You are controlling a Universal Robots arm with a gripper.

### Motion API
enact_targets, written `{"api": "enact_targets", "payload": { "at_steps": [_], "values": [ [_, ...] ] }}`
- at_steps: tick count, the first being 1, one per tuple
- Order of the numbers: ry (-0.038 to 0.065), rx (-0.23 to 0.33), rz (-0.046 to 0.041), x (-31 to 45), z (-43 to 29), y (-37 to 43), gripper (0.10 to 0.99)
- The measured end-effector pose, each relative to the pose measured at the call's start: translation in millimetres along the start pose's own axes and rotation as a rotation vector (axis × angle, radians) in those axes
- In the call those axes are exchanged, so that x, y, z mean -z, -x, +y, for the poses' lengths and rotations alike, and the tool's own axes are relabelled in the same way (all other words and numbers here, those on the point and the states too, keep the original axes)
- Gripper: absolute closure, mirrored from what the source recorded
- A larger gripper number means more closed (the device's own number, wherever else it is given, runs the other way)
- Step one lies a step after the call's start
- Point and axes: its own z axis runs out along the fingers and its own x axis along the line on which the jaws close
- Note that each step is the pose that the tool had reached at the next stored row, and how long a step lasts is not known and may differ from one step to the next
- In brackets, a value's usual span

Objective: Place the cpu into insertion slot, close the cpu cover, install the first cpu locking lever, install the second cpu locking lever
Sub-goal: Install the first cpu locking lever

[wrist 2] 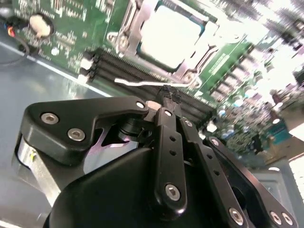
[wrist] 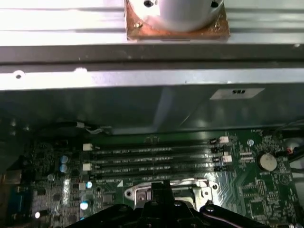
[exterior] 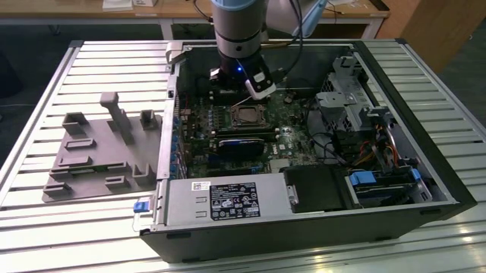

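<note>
Silver-grey square cpu (wrist 2: 171, 35) sits in the insertion slot (exterior: 247, 116) of the green motherboard (exterior: 292, 132) under the thin silver cpu cover (wrist 2: 136, 24), and we see the black gripper (wrist 2: 166, 93) with fingers closed together beside a thin silver lever (wrist 2: 142, 83).

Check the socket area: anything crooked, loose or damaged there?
Nothing looks damaged. The cpu sits flat and square in the window of the cpu cover, which looks closed. One thin silver locking lever stands raised, angled away from the cover's edge by the gripper; it is not hooked.
</note>
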Motion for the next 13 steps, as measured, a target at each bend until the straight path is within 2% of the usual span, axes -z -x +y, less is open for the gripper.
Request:
{"api": "enact_targets", "payload": {
  "at_steps": [2, 3, 8, 13],
  "values": [
    [-0.028, 0.002, -0.0021, -0.5, 0.4, -0.1, 0.984],
    [-0.035, 0.003, -0.0026, -1.0, 0.5, -0.1, 0.984],
    [-0.036, 0.003, -0.0035, -4.6, 1.4, 0.4, 0.984],
    [-0.036, 0.003, -0.0037, -7.6, 4.8, 8.0, 0.984]
  ]
}}
